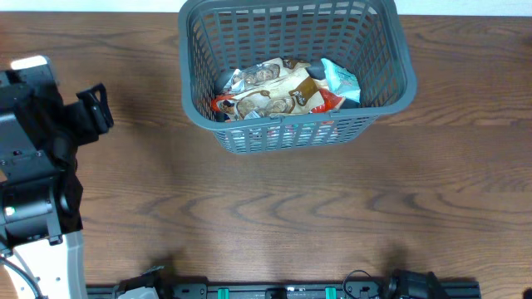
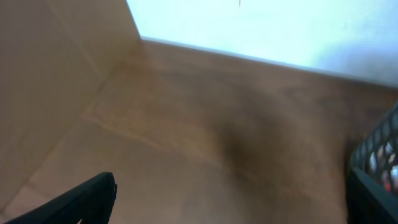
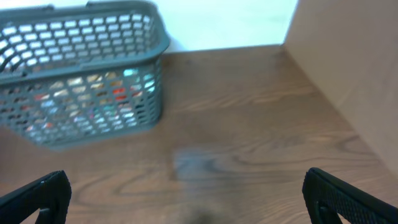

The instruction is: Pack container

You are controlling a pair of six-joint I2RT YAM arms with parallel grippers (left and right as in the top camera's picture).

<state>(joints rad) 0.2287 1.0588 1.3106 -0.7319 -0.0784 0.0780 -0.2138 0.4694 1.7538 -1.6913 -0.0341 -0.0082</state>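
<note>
Tabletop (image 1: 291, 208) of dark wood grain carries the basket (image 1: 295, 124), which stands upright at the far centre in the overhead view. The basket holds a pile of snack packets (image 1: 278, 93), with a light blue packet (image 1: 341, 79) at the right end of the pile. The left arm (image 1: 33, 149) sits at the left edge of the tabletop, well apart from the basket. The left jaws point toward the basket side and have nothing in them.

Left wrist view, blurred: one dark finger (image 2: 81, 202) shows at the lower left corner over bare tabletop. The slotted wall of the basket (image 2: 382, 146) enters at the right edge. Nothing lies beside the finger, and the left jaws are spread wide with no grip on anything. A beige panel (image 2: 43, 74) stands on the left and a white wall (image 2: 261, 25) at the back.

Right wrist view: two dark fingers (image 3: 37, 199) show at the lower corners, one on each side of the picture, with bare tabletop between them. The right jaws are fully spread and hold nothing. The basket (image 3: 93, 62) stands at the upper left, well apart from the fingers, with coloured packets showing through its slots. A beige panel (image 3: 348, 74) stands on the right.
</note>
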